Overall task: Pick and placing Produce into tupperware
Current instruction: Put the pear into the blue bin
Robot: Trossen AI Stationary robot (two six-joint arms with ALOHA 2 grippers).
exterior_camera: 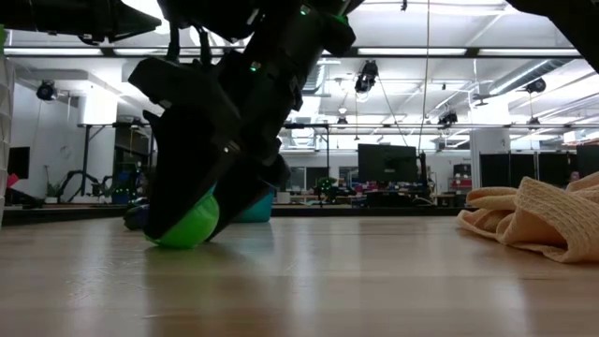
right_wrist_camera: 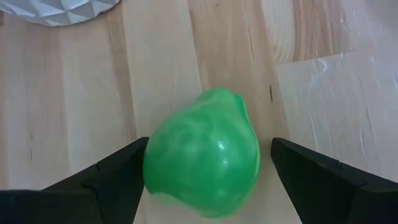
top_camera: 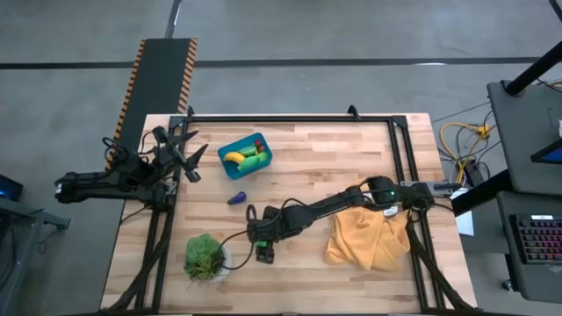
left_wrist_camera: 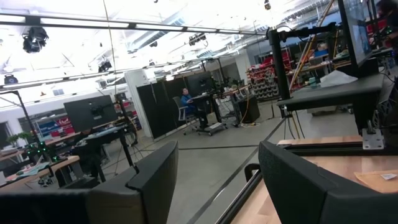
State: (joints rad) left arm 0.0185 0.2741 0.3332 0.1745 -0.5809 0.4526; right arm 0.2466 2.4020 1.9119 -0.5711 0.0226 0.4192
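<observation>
A: How is the right arm posed?

B: It reaches from the table's right side across the mustard cloth (top_camera: 369,237) toward the front-left part of the table, wrist bent down. The right gripper (top_camera: 264,254) is low at the wood, just beside the white pot (top_camera: 221,261) of the leafy plant (top_camera: 204,255).

A: And its fingers?

B: Spread apart. In the right wrist view the green produce piece (right_wrist_camera: 202,152) lies on the table between the two dark fingers (right_wrist_camera: 115,174), with a sliver of wood showing on the far side, so they straddle it rather than clamp it. The low view shows the same green piece (exterior_camera: 184,225) under the gripper, resting on the table.

A: The left arm?

B: Parked at the table's left edge. The left gripper (top_camera: 180,151) is off the work area, fingers apart and holding nothing.

A: Where is everything else?

B: The teal tupperware (top_camera: 245,156) stands at the back-left of the table, with a yellow banana (top_camera: 233,157) and green pieces inside. The purple eggplant (top_camera: 236,197) lies on the wood between the tub and the right gripper, apart from both.
</observation>
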